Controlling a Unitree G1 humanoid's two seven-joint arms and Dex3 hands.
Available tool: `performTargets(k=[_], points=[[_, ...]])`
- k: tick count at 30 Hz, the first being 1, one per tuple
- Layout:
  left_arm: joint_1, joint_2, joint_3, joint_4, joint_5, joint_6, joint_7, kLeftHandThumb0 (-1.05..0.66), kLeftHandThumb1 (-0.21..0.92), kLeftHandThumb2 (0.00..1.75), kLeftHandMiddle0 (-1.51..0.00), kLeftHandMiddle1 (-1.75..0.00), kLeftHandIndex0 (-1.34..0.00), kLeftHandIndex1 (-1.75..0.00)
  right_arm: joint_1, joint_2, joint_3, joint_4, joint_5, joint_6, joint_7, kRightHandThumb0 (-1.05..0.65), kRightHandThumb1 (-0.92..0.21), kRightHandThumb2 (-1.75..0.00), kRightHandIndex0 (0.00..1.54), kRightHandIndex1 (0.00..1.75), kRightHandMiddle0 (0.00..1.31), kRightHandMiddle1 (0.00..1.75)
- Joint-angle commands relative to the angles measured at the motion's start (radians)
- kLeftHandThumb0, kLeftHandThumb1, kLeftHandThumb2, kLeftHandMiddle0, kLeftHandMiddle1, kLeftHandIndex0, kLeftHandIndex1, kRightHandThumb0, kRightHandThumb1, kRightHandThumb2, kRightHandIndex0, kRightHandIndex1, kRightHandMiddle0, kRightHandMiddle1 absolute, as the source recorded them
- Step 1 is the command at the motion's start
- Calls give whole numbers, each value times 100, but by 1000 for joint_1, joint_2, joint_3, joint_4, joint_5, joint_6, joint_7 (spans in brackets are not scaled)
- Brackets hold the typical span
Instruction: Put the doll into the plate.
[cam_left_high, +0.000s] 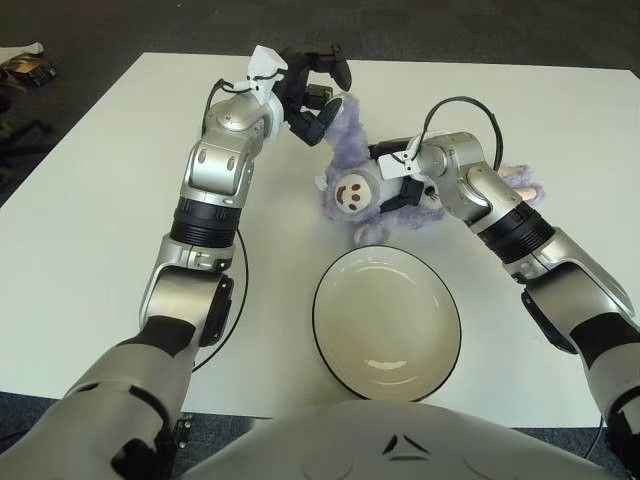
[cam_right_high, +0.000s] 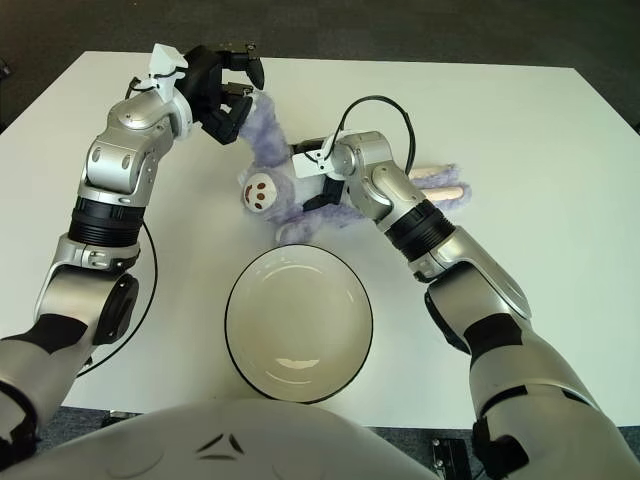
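Gripping: both hands are on the purple plush doll (cam_left_high: 372, 178), which lies on the white surface (cam_left_high: 90, 200) just beyond the plate
Left hand (cam_left_high: 312, 88): at the far end of the doll, its dark fingers (cam_right_high: 232, 118) curled around a raised purple limb of the toy, pinching it
Right hand (cam_left_high: 400, 182): pressed into the doll's body just right of the face, fingers closing into the fur; how far they wrap around cannot be told
Doll: lilac fur, a round cream face with dark eyes turned toward the robot, a pink-lined ear or limb (cam_right_high: 445, 188) sticking out to the right behind the right forearm; its lowest purple part comes close to the plate's far rim, and whether the two touch cannot be told
Plate (cam_left_high: 330, 330): cream, round, dark-rimmed, nothing in it, sitting near the robot's chest on the same surface
Cable (cam_left_high: 236, 290): a black loop hanging beside the left forearm
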Motion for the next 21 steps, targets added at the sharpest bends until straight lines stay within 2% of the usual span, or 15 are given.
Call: performTargets(k=[1,6,14,21], points=[[6,3,2,-11,6,13,22,0,-9,162,-97,-130,-84,-175,75,10,-34,14,12,32,-40,49,-26,-130,71,163,57,175],[5,4,2,-6,5,8,24,0,-9,162,-97,-130,-84,-175,103,34,-82,11,40,37,-96,52,-20,-144,71,173,75,175],[7,3,5,-2,7,7,35,0,-9,162,-96,-131,-83,-175,141,65,-149,-12,74,78,-159,54,-14,-152,75,175,86,175],[16,-3,22,-8,-16,6,36,0,-9,162,-97,-130,-83,-175,161,82,-191,-16,98,77,-209,55,-13,-155,77,175,94,175]])
